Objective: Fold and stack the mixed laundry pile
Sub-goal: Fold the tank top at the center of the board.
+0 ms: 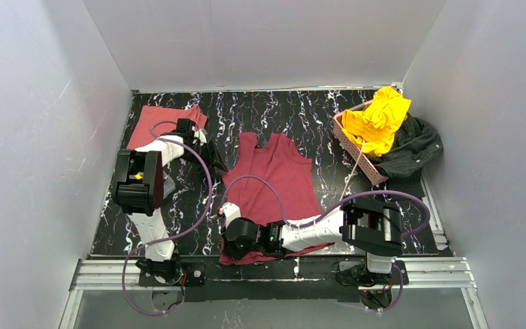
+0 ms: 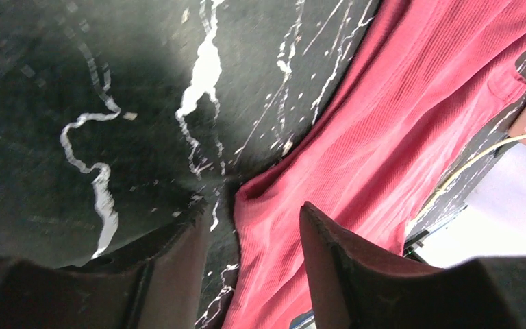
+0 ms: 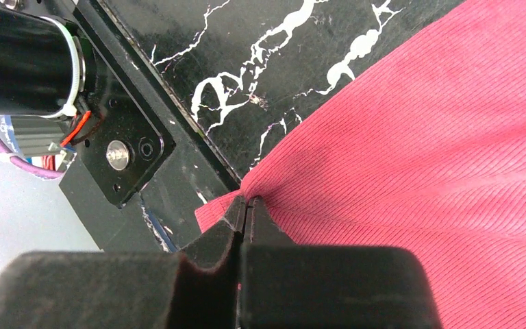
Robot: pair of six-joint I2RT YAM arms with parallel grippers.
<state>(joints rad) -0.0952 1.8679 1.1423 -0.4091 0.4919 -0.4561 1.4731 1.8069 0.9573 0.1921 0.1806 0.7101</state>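
A dark maroon tank top lies spread flat in the middle of the black marbled table. My right gripper is shut on its near left hem corner, close to the table's front edge, and the cloth puckers at the tips. My left gripper is open at the top's far left edge, and the cloth's edge runs between its fingers. A salmon-red garment lies flat at the far left. A yellow garment and a charcoal one sit at the far right.
A pink lattice basket holds the yellow garment at the far right. A thin cream cord trails from it toward the tank top. White walls close in the table on three sides. A metal rail runs along the near edge.
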